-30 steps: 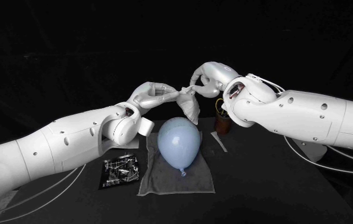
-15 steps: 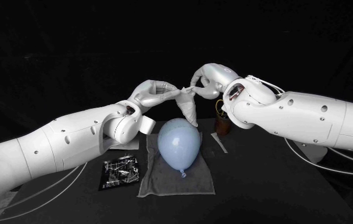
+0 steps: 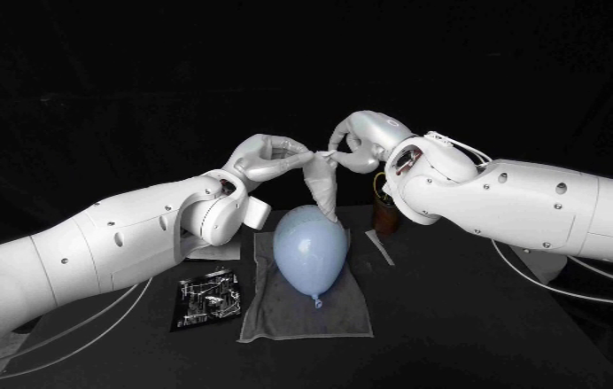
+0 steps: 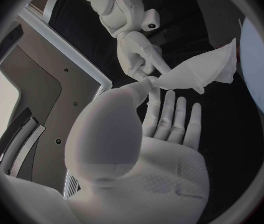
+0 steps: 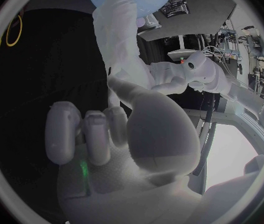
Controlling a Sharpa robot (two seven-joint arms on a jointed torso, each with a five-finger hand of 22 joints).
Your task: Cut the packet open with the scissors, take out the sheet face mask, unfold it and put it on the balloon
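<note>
The black table stands against a dark backdrop. On it a grey cloth lies under the blue balloon. Above the balloon, the left hand and right hand each pinch the sheet face mask. They are closer together than a second ago, so the mask hangs narrower, its tip at the balloon's top. The packet lies to the balloon's left, just beside the cloth.

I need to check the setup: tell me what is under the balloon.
A grey cloth lies under the balloon. The balloon covers the cloth's middle, so anything there is hidden.
</note>
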